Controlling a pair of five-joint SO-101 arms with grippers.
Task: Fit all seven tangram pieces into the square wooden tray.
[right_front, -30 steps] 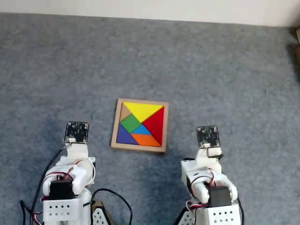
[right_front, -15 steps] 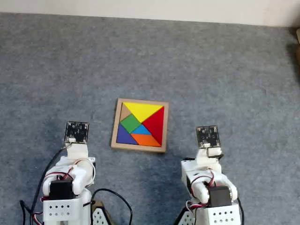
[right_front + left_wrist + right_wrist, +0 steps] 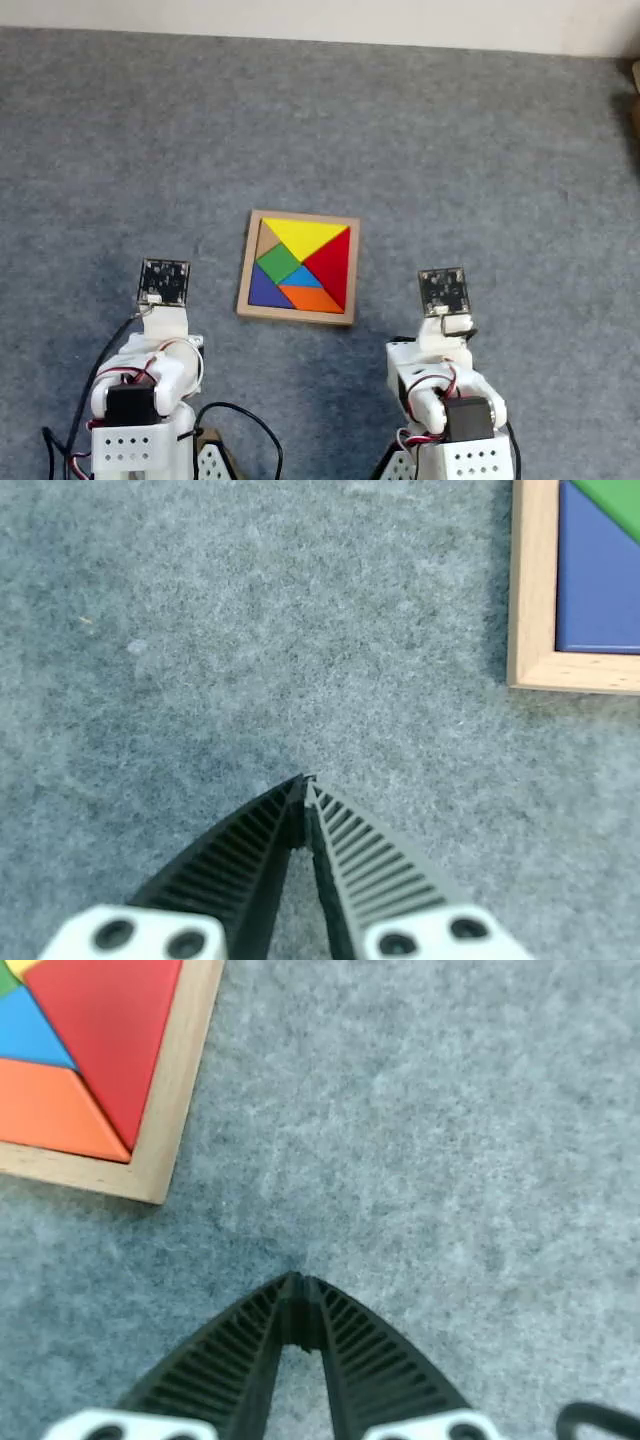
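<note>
The square wooden tray (image 3: 295, 316) lies on the grey carpet (image 3: 480, 150) between my two arms and a little farther out. All seven pieces sit flat inside it: yellow (image 3: 300, 238), red (image 3: 332, 265), green (image 3: 277, 263), light blue (image 3: 301, 277), orange (image 3: 312, 297), dark blue (image 3: 262, 290) and tan (image 3: 266, 240). My left gripper (image 3: 305, 780) hangs over bare carpet near the tray's near-left corner, fingers pressed together on nothing. My right gripper (image 3: 297, 1280) does the same off the near-right corner, tips meeting and empty.
</note>
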